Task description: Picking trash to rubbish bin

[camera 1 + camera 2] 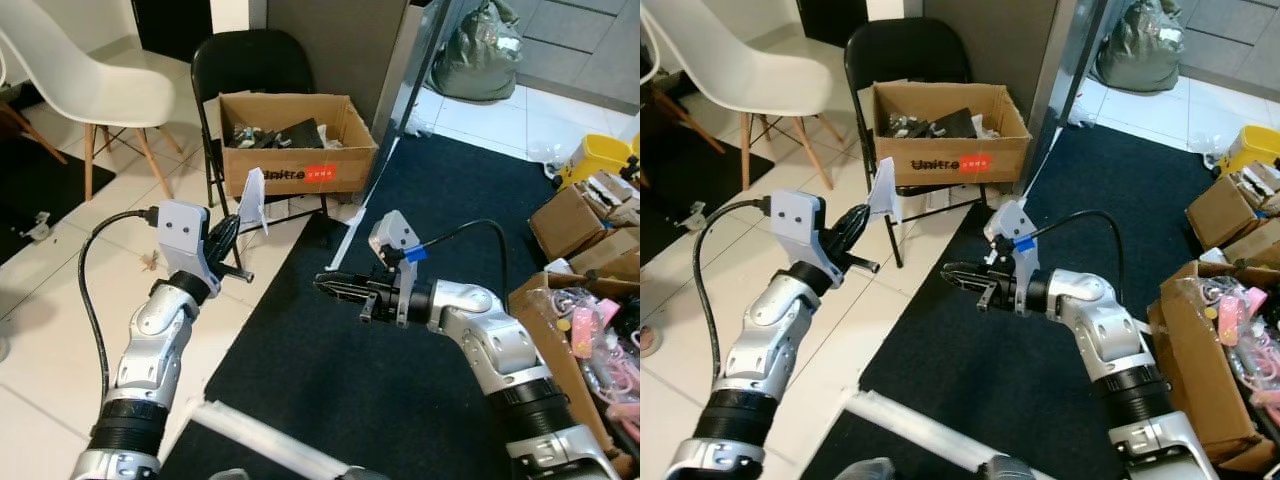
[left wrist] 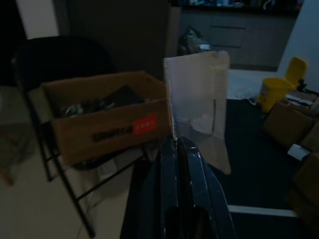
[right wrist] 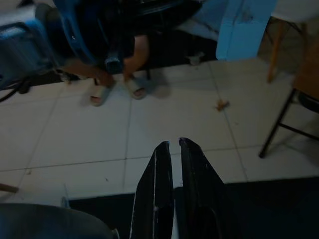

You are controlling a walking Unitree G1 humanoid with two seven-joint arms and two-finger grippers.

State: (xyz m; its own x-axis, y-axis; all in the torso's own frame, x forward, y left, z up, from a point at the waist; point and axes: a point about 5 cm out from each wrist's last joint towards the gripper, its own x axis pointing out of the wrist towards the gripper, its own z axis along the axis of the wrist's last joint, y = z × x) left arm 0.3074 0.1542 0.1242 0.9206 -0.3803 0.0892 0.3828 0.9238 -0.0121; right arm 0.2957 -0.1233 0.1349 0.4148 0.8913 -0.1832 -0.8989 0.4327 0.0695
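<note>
The left gripper (image 1: 232, 232) is holding a white piece of trash (image 1: 254, 200), with its two fingers (image 2: 180, 164) pressed together on the lower edge of the sheet. The sheet is standing up from the fingertips, a little tilted, and nothing else is supporting it. Ahead of this gripper and a little lower, a cardboard box (image 1: 296, 172) is sitting on a black folding chair (image 1: 246, 62). The box is open on top and some dark things are already lying in it, so I judge that it is serving as the rubbish bin here, although the pictures are not proving this.

The step in hand, as I judge it, is carrying the sheet to the box and dropping it in. To do it well, the gripper should be going forward until the whole sheet is above the opening, beyond the near wall, and only then opening. The sheet looks thin and light, so it may be drifting sideways when it falls; a release low over the opening is safer. The grip is on the edge only, so quick moves could be shaking it loose.

The right gripper (image 1: 335, 287) is hovering over the dark carpet (image 1: 330, 380), to the right of the left one, with its fingers nearly together and holding nothing.
</note>
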